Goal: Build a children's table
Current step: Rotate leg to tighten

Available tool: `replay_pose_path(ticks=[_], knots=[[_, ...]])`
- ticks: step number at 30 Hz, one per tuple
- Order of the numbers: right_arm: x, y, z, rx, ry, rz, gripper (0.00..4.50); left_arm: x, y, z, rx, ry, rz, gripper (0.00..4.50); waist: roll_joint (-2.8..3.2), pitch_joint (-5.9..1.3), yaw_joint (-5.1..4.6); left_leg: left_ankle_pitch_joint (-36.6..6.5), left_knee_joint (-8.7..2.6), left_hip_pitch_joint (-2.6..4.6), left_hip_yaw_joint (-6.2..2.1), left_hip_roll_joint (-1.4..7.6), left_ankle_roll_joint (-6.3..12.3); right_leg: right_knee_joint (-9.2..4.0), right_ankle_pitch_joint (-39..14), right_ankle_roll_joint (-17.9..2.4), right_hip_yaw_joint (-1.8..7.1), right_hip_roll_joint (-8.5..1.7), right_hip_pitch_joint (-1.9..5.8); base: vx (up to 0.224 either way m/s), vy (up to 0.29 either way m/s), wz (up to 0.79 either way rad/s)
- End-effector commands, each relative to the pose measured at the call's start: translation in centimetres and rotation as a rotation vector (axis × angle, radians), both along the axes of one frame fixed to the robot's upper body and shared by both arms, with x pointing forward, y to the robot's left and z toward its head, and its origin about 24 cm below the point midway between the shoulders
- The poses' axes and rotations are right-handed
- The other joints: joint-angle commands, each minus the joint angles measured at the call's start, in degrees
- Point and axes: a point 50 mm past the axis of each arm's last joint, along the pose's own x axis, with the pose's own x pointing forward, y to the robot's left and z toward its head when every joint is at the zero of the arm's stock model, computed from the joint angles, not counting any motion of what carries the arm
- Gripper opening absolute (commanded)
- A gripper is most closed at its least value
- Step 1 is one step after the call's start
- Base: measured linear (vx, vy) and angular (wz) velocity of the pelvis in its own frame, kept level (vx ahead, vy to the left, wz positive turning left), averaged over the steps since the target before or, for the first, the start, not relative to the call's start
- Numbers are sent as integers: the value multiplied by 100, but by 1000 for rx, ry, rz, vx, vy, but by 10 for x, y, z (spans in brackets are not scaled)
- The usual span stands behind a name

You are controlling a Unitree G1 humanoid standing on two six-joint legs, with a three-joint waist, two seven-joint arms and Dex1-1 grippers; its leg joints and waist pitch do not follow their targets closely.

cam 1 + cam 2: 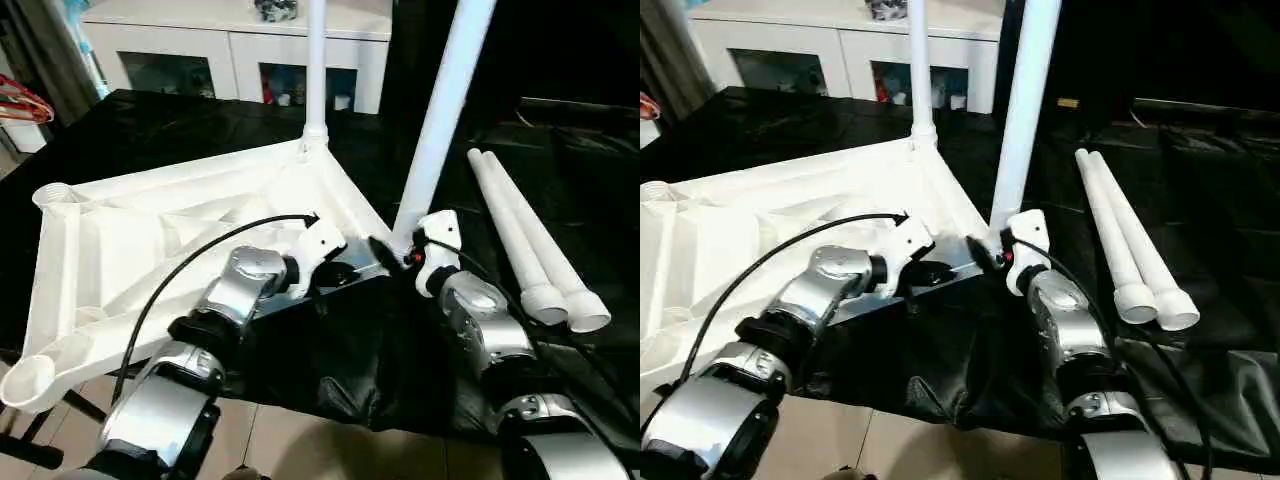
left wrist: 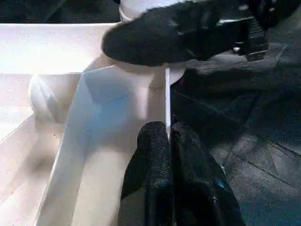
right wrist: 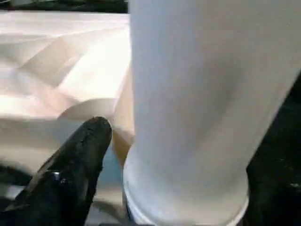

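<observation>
The children's table top [image 1: 130, 230] lies upside down on the black work table, ribbed side up. One white leg [image 1: 316, 60] stands upright in the far corner socket. A second leg [image 1: 440, 110] leans in the near right corner socket. My left gripper [image 1: 350, 270] is shut on the top's thin rim [image 2: 167, 94] just beside that socket. My right gripper [image 1: 400, 250] sits at the base of the leaning leg [image 3: 197, 94], open. One of its fingers [image 3: 80, 160] stands a little apart from the tube. Two loose legs [image 1: 525, 245] lie side by side on the right.
The black-covered work table [image 1: 560, 140] ends just in front of my arms, with floor below. The white top's left corner socket [image 1: 25, 380] hangs past that edge. A white cabinet [image 1: 240, 40] stands behind, and a red hanger [image 1: 20, 100] shows at far left.
</observation>
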Motion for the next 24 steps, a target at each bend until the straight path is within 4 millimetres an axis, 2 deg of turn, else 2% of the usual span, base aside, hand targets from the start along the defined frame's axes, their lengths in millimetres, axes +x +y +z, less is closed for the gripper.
replay_pose_path(ticks=[1, 2, 3, 5, 6, 9, 12, 14, 18, 20, 24], knots=[[-12, 33, -8, -3, 39, 216, 389, -4, -22, 15, -94, -49, -122, 0, -58, -361, -8, -1410, -370, 30, -29, 102, 273, -440, -1253, -1224, 183, -332, 284, 0, 0, 0], [-12, 32, -8, -2, 34, 237, 389, -5, -21, 15, -93, -44, -129, 0, -56, -362, -11, -1394, -369, 33, -26, 102, 278, -435, -1222, -1240, 183, -326, 279, 0, 0, 0], [-18, 27, -4, -5, 8, 343, 389, -7, -13, 14, -87, -26, -164, 0, -63, -356, -4, -1399, -368, 37, -24, 105, 301, -438, -1203, -1257, 179, -319, 282, 0, 0, 0], [-24, 22, 0, -5, -1, 439, 389, -9, -6, 13, -82, -8, -196, 0, -81, -369, 24, -1286, -353, 22, -16, 121, 383, -403, -970, -1298, 180, -314, 306, 0, 0, 0], [-28, 19, 1, -2, 0, 483, 389, -10, -3, 13, -78, -1, -211, 0, -70, -372, 32, -1185, -345, 16, -9, 130, 470, -377, -743, -1392, 170, -306, 302, 0, 0, 0], [-32, 14, 2, 2, 19, 552, 389, -11, 2, 12, -72, 13, -235, 0, -77, -368, 43, -1191, -335, 18, 0, 129, 515, -373, -736, -1456, 164, -306, 301, 0, 0, 0], [-40, 5, 3, 2, 58, 662, 389, -13, 12, 14, -68, 34, -271, 0, -80, -349, 51, -1370, -351, 34, -2, 139, 455, -415, -1187, -1403, 164, -318, 287, 0, 0, 0], [-45, 1, 4, 3, 80, 719, 374, -14, 17, 15, -64, 53, -295, 0, -76, -350, 53, -1373, -360, 33, -9, 150, 426, -417, -1254, -1381, 168, -329, 282, 0, 0, 0], [-51, -2, 5, 4, 114, 784, 349, -16, 25, 15, -49, 82, -335, 0, -77, -362, 83, -1286, -355, 36, -8, 152, 428, -392, -1071, -1420, 170, -319, 279, 0, 0, 0], [-53, -2, 4, -3, 130, 807, 322, -17, 29, 15, -39, 93, -350, 0, -72, -364, 90, -1255, -352, 38, -9, 156, 424, -383, -988, -1450, 169, -322, 276, 0, 0, 0], [-55, -2, 4, -2, 144, 823, 289, -17, 33, 15, -28, 96, -351, 0, -76, -360, 100, -1281, -354, 43, -7, 150, 372, -392, -1072, -1443, 170, -331, 277, 0, 0, 0]])
